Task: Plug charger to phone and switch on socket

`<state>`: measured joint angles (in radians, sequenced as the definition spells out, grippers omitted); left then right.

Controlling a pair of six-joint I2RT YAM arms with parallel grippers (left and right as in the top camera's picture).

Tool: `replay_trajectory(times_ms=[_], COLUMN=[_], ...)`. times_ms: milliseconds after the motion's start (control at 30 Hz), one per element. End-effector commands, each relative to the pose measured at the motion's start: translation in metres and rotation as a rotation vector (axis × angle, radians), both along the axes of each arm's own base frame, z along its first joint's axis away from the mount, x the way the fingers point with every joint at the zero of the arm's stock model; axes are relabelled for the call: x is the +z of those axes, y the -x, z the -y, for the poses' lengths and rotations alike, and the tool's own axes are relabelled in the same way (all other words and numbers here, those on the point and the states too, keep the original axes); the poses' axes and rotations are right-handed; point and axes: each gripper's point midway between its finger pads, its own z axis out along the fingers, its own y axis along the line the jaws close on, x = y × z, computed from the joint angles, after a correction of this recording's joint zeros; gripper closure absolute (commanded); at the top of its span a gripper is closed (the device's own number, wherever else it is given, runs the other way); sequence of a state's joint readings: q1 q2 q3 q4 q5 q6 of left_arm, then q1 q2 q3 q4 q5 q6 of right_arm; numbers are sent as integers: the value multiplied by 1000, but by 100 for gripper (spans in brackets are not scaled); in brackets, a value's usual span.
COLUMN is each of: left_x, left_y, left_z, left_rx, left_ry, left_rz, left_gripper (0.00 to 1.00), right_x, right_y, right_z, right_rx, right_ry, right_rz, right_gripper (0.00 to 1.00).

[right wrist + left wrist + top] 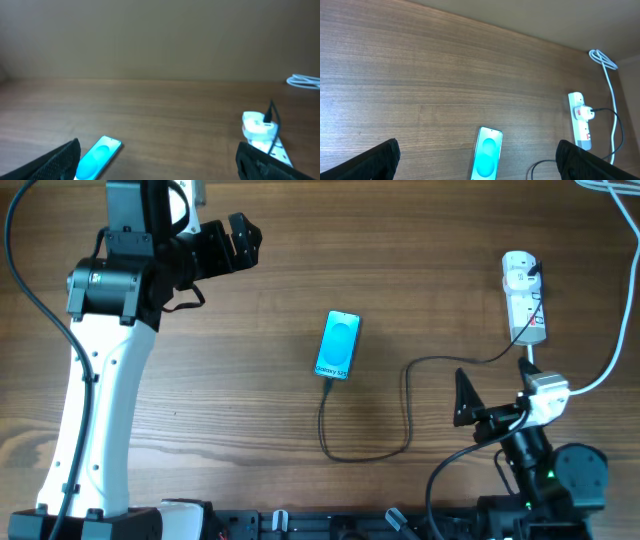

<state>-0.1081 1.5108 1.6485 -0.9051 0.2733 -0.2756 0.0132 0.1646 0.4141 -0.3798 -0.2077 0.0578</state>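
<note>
Closest in: right gripper (493, 385), jaws spread wide, gripping nothing, just near of the socket (522, 295) at far right. Left gripper (250, 242) far left, same deal. Phone (338, 345) mid-table, charger (405, 395) looping from its near end toward socket.

phone (99, 154) left, socket (264, 134) right
</note>
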Motion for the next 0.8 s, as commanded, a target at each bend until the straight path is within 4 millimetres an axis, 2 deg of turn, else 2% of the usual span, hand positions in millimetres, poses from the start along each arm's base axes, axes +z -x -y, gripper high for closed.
replay_trajectory(times_ms=[0, 133, 333, 467, 700, 767], left_x=[3, 3, 3, 3, 3, 3], left_y=[0, 0, 0, 0, 0, 0], left_z=[-4, -4, -4, -4, -4, -4], left_rx=[9, 9, 9, 9, 9, 9], left_ry=[-9, -9, -9, -9, -9, -9], left_rz=[11, 11, 11, 11, 11, 11], left_gripper=[0, 0, 0, 0, 0, 0], right_x=[-11, -19, -23, -12, 15, 17], right_y=[-7, -14, -13, -13, -8, -7], right_z=[0, 0, 0, 7, 7, 7], right_rx=[-2, -3, -4, -44, -49, -49], right_ry=[2, 1, 0, 1, -6, -6], right_rz=[58, 141, 221, 268, 382, 391], right_gripper=[0, 0, 1, 0, 0, 0])
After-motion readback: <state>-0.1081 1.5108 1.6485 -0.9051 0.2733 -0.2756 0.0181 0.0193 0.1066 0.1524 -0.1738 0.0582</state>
